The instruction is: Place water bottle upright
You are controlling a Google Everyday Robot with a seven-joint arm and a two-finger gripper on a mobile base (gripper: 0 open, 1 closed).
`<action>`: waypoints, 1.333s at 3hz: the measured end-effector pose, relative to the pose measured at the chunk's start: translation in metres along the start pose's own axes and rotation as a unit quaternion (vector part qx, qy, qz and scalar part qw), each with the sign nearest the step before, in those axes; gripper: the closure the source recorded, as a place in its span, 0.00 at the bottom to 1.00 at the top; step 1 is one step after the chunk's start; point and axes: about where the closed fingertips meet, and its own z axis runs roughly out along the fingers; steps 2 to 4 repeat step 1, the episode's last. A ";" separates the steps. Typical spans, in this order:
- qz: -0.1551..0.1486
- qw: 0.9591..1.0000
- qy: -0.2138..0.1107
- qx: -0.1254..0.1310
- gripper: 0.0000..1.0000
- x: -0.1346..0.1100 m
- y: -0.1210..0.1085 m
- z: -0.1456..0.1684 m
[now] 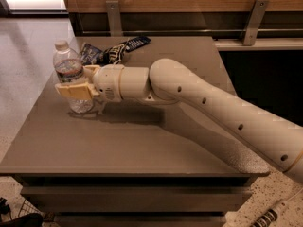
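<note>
The water bottle is clear and ribbed, with a white cap and a red and blue banded label. It stands upright on the grey table near its left edge. My gripper reaches in from the right and is opening around the bottle's middle. One tan finger crosses in front of the bottle and the other sits behind it. The bottle's base rests on the tabletop.
A crumpled dark blue snack wrapper lies at the table's back, just behind the gripper's wrist. A wooden wall with metal brackets runs along the back. The table's left edge is close to the bottle, with floor beyond.
</note>
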 end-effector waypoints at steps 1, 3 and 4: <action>0.000 1.000 0.000 -0.002 0.00 0.000 0.001 0.001; 0.000 1.000 0.000 -0.002 0.00 0.000 0.001 0.001; 0.000 1.000 0.000 -0.002 0.00 0.000 0.001 0.001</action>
